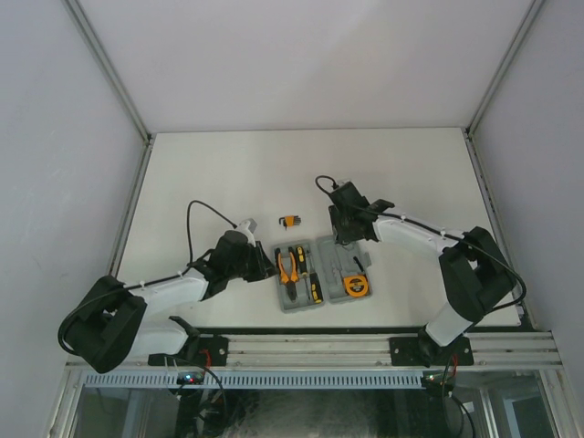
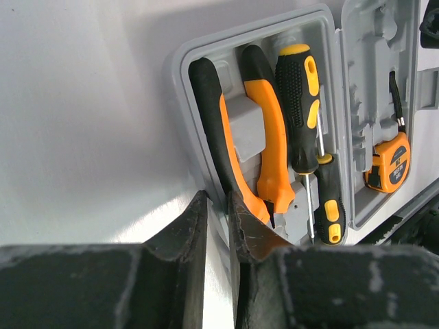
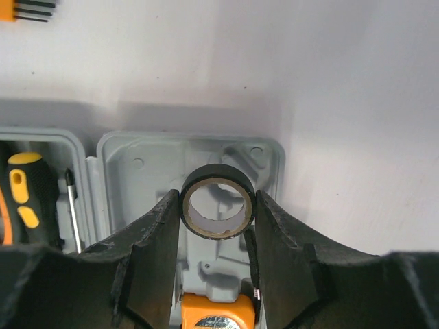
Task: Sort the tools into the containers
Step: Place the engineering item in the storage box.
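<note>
Sorting step: placing the black ring [image 3: 218, 171]. By the look of it, four tools are already bedded in the grey tool case [image 1: 327, 265] and two remain out.
Left end effector [image 2: 216, 205]: low at the left edge of the case, fingers drawn almost together with only a slit between them. The case rim runs into that slit, but whether it is pinched cannot be told.
Left half of the case: the orange-handled pliers [image 2: 274, 151] lie in their recess. The large screwdriver [image 2: 298, 89] and the small screwdriver [image 2: 329, 199], both black and yellow, sit just beside them on the right.
Hex key set [image 1: 290, 220]: loose on the white desk [image 1: 210, 173], just beyond the far edge of the case.
Right half of the case: the round orange tape measure [image 2: 389, 163] sits in the near recess; the far recesses are bare.
Right end effector [image 3: 217, 199]: clamped on the ring, one finger on each side, over the far part of the right half. Whether the ring touches the plastic cannot be told.
Ring: a thin black band with a pale inner face, probably a roll of tape; moulded plastic shows through its open centre.
Next move: likely lowering the ring into a moulded seat and settling it flat before letting go, since a round thing set down on edge could roll.
</note>
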Tool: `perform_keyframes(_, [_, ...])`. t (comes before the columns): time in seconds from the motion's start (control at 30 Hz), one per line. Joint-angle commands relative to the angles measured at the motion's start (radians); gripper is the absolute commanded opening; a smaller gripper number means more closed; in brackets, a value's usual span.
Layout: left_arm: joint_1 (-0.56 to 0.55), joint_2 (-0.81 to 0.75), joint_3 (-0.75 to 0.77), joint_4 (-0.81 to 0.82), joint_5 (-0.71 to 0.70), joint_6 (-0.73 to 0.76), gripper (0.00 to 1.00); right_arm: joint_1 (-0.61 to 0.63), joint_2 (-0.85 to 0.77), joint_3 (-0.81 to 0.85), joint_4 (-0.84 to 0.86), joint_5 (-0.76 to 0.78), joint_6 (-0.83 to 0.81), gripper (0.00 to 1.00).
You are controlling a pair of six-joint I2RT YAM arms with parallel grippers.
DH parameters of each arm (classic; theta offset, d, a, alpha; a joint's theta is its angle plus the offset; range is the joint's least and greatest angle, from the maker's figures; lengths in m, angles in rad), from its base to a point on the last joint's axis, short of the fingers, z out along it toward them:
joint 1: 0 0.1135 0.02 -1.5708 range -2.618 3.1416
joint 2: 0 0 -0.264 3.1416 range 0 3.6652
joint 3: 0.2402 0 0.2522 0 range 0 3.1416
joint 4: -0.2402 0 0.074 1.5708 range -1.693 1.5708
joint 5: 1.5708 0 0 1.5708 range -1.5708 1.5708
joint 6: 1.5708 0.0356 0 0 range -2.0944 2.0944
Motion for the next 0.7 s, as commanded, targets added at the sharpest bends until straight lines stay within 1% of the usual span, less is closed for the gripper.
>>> perform_keyframes(0.0, [-0.003,0.002,-0.023,0.026,-0.009,0.002,0.19,-0.011,0.024,0.054,-0.034,0.045,-0.031,0.32])
perform_keyframes(0.4, [-0.003,0.0,-0.019,0.015,-0.017,-0.001,0.19,-0.022,0.068,0.059,-0.052,0.034,-0.03,0.32])
perform_keyframes(0.67, [-0.003,0.002,-0.017,0.015,-0.014,-0.003,0.19,-0.034,0.103,0.061,-0.047,0.029,-0.039,0.34])
